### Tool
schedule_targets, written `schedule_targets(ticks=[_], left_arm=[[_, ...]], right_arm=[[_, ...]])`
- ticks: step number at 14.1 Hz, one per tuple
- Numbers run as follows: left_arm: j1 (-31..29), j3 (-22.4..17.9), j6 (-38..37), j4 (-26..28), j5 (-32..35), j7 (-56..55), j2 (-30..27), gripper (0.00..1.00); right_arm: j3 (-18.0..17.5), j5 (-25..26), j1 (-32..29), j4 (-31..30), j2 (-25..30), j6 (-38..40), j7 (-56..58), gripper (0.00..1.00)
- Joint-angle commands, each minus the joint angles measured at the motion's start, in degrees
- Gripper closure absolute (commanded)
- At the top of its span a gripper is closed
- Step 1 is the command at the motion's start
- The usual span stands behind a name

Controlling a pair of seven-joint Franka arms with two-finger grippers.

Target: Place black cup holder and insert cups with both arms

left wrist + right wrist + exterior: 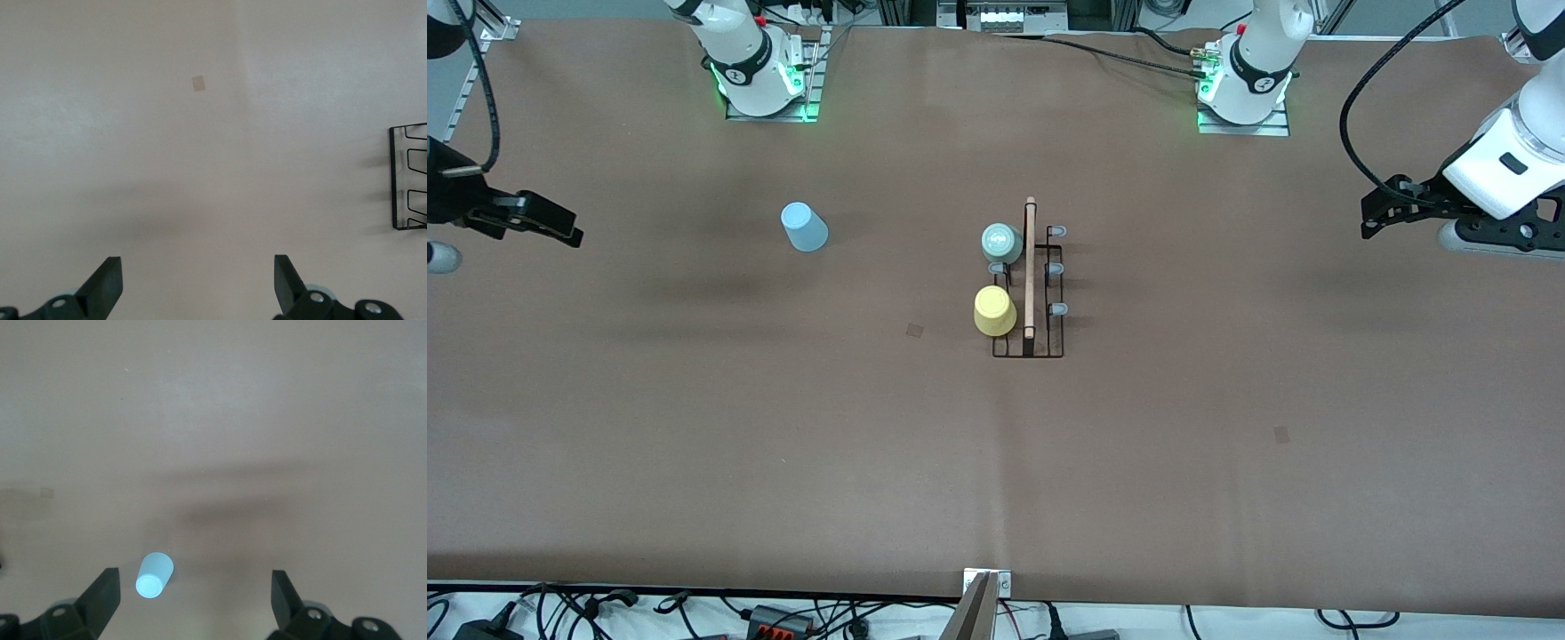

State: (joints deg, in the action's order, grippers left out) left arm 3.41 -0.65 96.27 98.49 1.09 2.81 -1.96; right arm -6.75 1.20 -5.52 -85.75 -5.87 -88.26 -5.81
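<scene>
The black cup holder (pixel 1030 267) stands mid-table, its wooden rod handle on top. A pale grey-green cup (pixel 1002 242) and a yellow cup (pixel 994 310) sit upside down on its pegs on the side toward the right arm. Three pegs (pixel 1057 269) on the side toward the left arm are bare. A light blue cup (pixel 804 227) stands upside down on the table toward the right arm's end; it also shows in the right wrist view (pixel 154 575). My right gripper (pixel 560 227) (pixel 195 600) is open and empty, raised over that end. My left gripper (pixel 1374 213) (pixel 198 283) is open and empty over the left arm's end; the holder's base (pixel 408 177) shows at its view's edge.
The brown table cover (pixel 694 427) bears small square marks (pixel 915 330) (pixel 1281 434). The arm bases (pixel 763 76) (pixel 1245 89) stand at the table's edge farthest from the front camera. Cables lie off the table's near edge.
</scene>
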Motion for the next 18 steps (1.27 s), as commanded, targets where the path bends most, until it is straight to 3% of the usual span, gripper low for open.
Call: schedule_targets(ticks=[1,18], left_arm=[[0.45,-0.67,-0.38,0.83,-0.74,-0.09,-1.29,0.00],[0.45,-0.67,-0.38,0.83,-0.65,-0.09,-1.29,0.00]], right_arm=[[0.60,-0.06,1.39,0.15,0.08,-0.51,1.06,0.00],[0.60,-0.58,0.86,0.50,-0.19,-0.86,4.23,0.00]])
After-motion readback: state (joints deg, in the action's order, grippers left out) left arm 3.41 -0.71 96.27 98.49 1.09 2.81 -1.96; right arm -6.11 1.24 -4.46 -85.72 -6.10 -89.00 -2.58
